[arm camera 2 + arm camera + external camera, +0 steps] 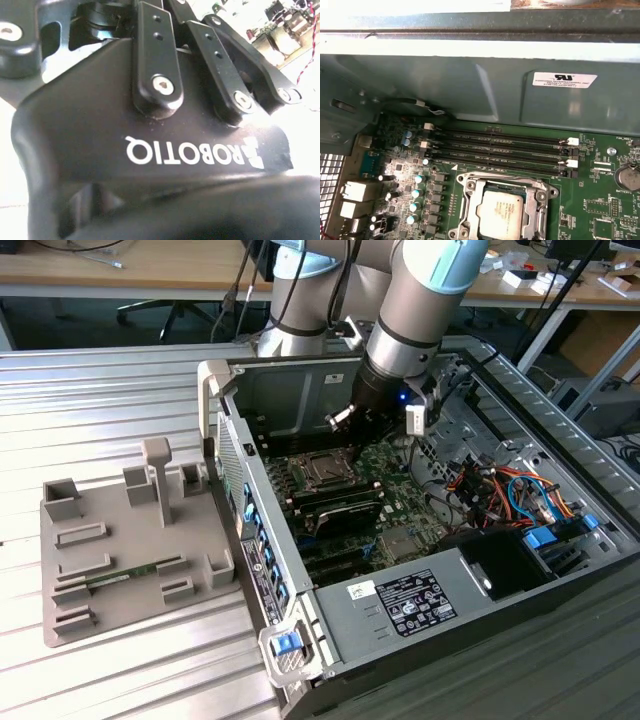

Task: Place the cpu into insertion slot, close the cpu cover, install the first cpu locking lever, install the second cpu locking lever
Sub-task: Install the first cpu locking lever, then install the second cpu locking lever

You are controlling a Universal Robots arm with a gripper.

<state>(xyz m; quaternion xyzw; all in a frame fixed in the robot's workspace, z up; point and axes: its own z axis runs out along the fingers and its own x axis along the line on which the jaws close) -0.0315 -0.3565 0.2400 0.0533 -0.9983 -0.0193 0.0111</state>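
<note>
Gripper point(352, 423) hanging inside the case, upper centre of exterior view; it's shut. cpu point(502, 209) sitting in insertion slot point(322, 472), cpu cover point(470, 200) around it, just below-left of gripper.

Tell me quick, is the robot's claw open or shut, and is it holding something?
Gripper: closed, holding nothing; it hangs above the cpu, which sits in the slot.
</note>
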